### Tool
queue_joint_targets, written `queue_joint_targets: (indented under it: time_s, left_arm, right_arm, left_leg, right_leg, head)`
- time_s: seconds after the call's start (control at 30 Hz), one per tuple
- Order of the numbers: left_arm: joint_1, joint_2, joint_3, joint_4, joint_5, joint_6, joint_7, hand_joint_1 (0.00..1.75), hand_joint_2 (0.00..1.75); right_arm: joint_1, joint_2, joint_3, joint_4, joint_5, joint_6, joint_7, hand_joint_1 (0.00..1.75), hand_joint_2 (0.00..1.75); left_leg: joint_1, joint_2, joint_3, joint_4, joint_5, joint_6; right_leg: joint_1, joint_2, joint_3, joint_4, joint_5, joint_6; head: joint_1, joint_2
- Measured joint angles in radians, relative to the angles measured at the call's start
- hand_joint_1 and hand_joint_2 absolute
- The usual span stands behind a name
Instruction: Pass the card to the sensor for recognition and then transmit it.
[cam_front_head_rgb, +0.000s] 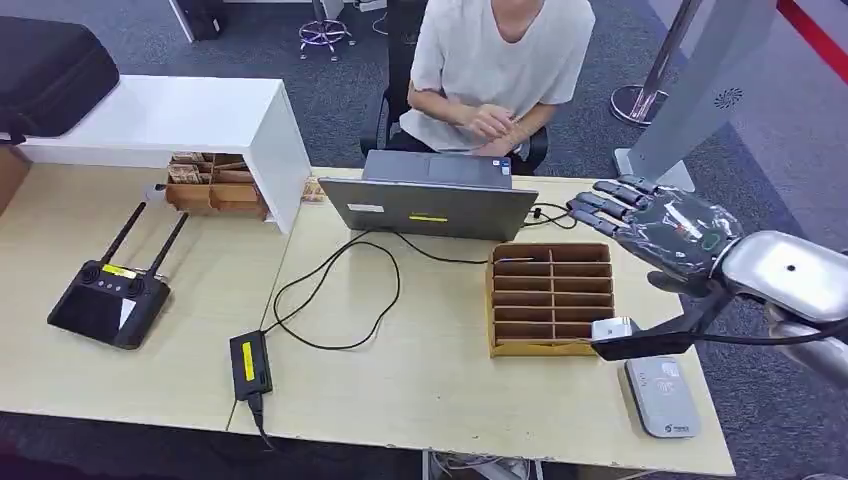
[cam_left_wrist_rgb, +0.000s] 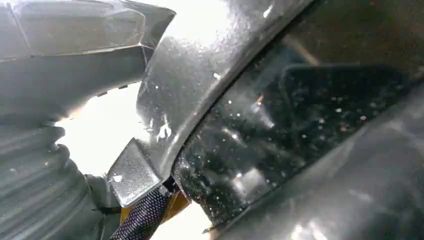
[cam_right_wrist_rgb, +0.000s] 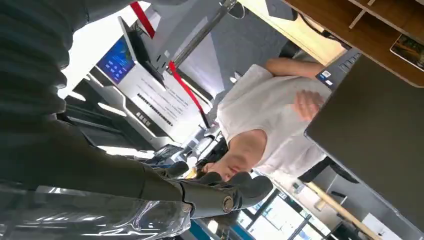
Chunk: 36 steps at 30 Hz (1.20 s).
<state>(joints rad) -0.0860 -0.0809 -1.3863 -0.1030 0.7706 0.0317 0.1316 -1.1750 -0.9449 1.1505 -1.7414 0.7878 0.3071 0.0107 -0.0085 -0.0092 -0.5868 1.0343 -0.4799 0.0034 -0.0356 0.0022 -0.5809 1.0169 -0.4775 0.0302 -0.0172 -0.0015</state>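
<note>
Light wood table (cam_front_head_rgb: 420, 380) with a bunch of stuff on it. The right hand (cam_front_head_rgb: 655, 228) hangs above the far right corner, just past the brown card rack (cam_front_head_rgb: 548, 297), fingers (cam_front_head_rgb: 600, 205) stretched out flat and apart, holding nothing. In the right wrist view you can see those same fingers (cam_right_wrist_rgb: 220, 192) extended with nothing in them.

The card itself: there's a thin sliver in the rack's top left slot, but it's too small to call. The grey sensor pad (cam_front_head_rgb: 662, 397) lies on the near right edge of the table, right of the rack's near corner.

Left hand: its wrist view is blurry dark close-up shapes, so I can't tell if it's open or holding anything.

Rest of the table: a grey laptop (cam_front_head_rgb: 430, 205) at the far side, a black power brick (cam_front_head_rgb: 250, 365) with a looping cable near the front, and a black remote with two antennas (cam_front_head_rgb: 108, 305) on the left. A person in a white shirt (cam_front_head_rgb: 495, 65) sits behind the laptop.
</note>
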Motion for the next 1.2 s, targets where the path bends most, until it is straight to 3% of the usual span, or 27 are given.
queue_joint_targets:
  time_s: [0.47, 0.53, 0.57, 0.6, 0.63, 0.67, 0.73, 0.9, 1.2]
  left_arm:
    - [0.000, 0.000, 0.000, 0.000, 0.001, 0.000, 0.000, 0.00, 1.75]
    - [0.000, 0.000, 0.000, 0.000, 0.002, 0.002, 0.000, 0.00, 1.75]
    - [0.000, 0.000, 0.000, 0.000, 0.002, 0.003, 0.000, 0.00, 1.75]
    - [0.000, 0.000, 0.000, 0.000, 0.005, 0.005, -0.001, 0.00, 1.75]
    - [0.001, 0.000, 0.000, 0.000, 0.005, 0.008, -0.001, 0.00, 1.75]
    - [0.001, 0.000, 0.000, 0.000, 0.007, 0.008, -0.003, 0.00, 1.75]
    - [0.002, 0.000, 0.000, 0.000, 0.011, 0.010, -0.006, 0.00, 1.75]
    - [0.002, 0.000, 0.000, 0.000, 0.013, 0.010, -0.006, 0.00, 1.75]
    - [0.002, 0.000, 0.000, 0.000, 0.014, 0.010, -0.006, 0.00, 1.75]
  right_arm:
    - [0.000, 0.000, 0.000, 0.000, 0.000, 0.000, 0.000, 0.00, 1.75]
    - [0.014, -0.004, -0.003, -0.002, -0.030, 0.002, 0.026, 0.00, 1.75]
    - [0.049, -0.016, -0.017, -0.014, -0.087, -0.007, 0.074, 0.00, 1.75]
    - [0.151, -0.036, -0.047, -0.028, -0.110, -0.055, 0.117, 0.00, 1.75]
    - [0.288, -0.052, -0.089, -0.035, -0.073, -0.149, 0.149, 0.00, 1.75]
    - [0.429, -0.060, -0.120, -0.033, 0.019, -0.287, 0.158, 0.00, 1.75]
    - [0.618, -0.069, -0.150, -0.029, 0.120, -0.395, 0.149, 0.00, 1.75]
    - [0.841, -0.080, -0.283, -0.040, 0.128, -0.332, 0.113, 0.00, 1.75]
    - [0.932, -0.083, -0.364, -0.051, 0.130, -0.319, 0.109, 0.00, 1.75]
  left_leg:
    - [0.000, 0.000, 0.000, 0.000, 0.000, 0.000]
    - [0.000, 0.000, 0.001, 0.000, 0.000, 0.000]
    - [0.000, -0.001, 0.002, 0.000, 0.000, 0.000]
    - [0.002, -0.005, 0.004, -0.001, -0.001, 0.000]
    - [0.009, -0.012, 0.008, -0.002, -0.003, -0.001]
    - [0.011, -0.018, 0.010, -0.002, -0.003, -0.002]
    - [0.009, -0.020, 0.006, -0.001, -0.004, -0.001]
    - [0.008, -0.012, 0.006, -0.002, -0.006, 0.000]
    - [0.008, -0.009, 0.007, -0.001, -0.006, 0.000]
  right_leg:
    - [0.000, 0.000, 0.000, 0.000, 0.000, 0.000]
    - [0.000, 0.000, 0.000, 0.000, 0.000, 0.000]
    - [0.000, -0.002, -0.002, -0.002, -0.002, 0.000]
    - [0.003, -0.005, 0.005, -0.004, -0.003, 0.000]
    - [0.009, -0.013, 0.017, -0.010, -0.004, 0.000]
    - [0.011, -0.018, 0.022, -0.012, -0.006, -0.001]
    - [0.009, -0.020, 0.019, -0.011, -0.006, -0.001]
    - [0.008, -0.011, 0.015, -0.011, -0.006, -0.001]
    - [0.008, -0.009, 0.015, -0.011, -0.005, -0.001]
  head:
    - [0.000, 0.000]
    - [-0.001, 0.000]
    - [0.000, 0.000]
    - [-0.001, 0.000]
    - [-0.007, 0.000]
    - [0.003, 0.000]
    - [0.008, 0.000]
    - [0.009, 0.000]
    - [0.009, 0.000]
